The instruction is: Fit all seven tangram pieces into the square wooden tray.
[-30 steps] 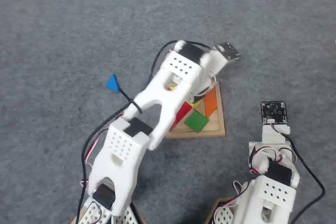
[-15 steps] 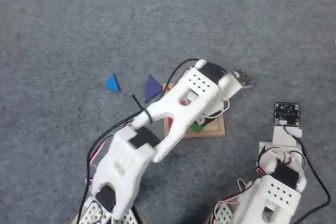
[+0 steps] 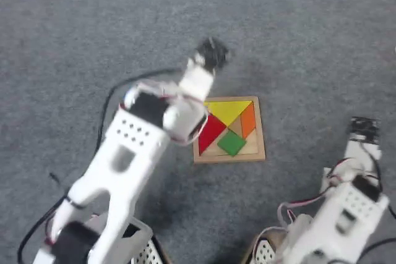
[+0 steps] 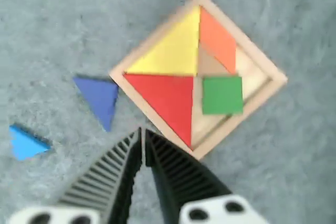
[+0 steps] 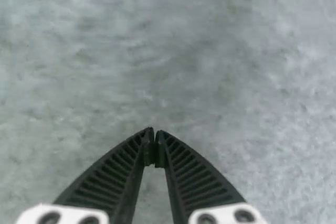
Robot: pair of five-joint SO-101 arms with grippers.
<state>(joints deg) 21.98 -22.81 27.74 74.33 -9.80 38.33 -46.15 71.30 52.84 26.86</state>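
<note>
Fingers (image 4: pixel 118 169) of the left gripper (image 4: pixel 142 132) are pressed together with nothing between them. They hang above the grey carpet (image 3: pixel 74 41), just off the edge of the tray (image 4: pixel 156 33) where the red triangle (image 4: pixel 168 100) lies. A dark blue triangle (image 4: pixel 100 97) sits on the carpet just outside the tray's rim, near the corner where the red and yellow pieces meet. A light blue triangle (image 4: pixel 25 141) lies farther out, well apart from the tray.

In the high view the square wooden tray (image 3: pixel 229 157) sits right of centre. It holds five pieces:
- a yellow triangle (image 3: pixel 228 110) across the top
- the red triangle on the left
- an orange parallelogram (image 3: pixel 248 120) on the right
- a small tan-brown triangle between the yellow, orange and green pieces
- a green square (image 3: pixel 232 143) low in the middle, with bare wood showing on either side of it

The left arm (image 3: pixel 130 146) rises from the lower left of the frame, and its wrist is above and left of the tray.

Fingers (image 5: pixel 121 171) of the right gripper (image 5: pixel 154 134) are likewise closed on nothing, over bare carpet. The right arm (image 3: pixel 346 208) stands in the lower right corner of the high view, apart from the tray.
</note>
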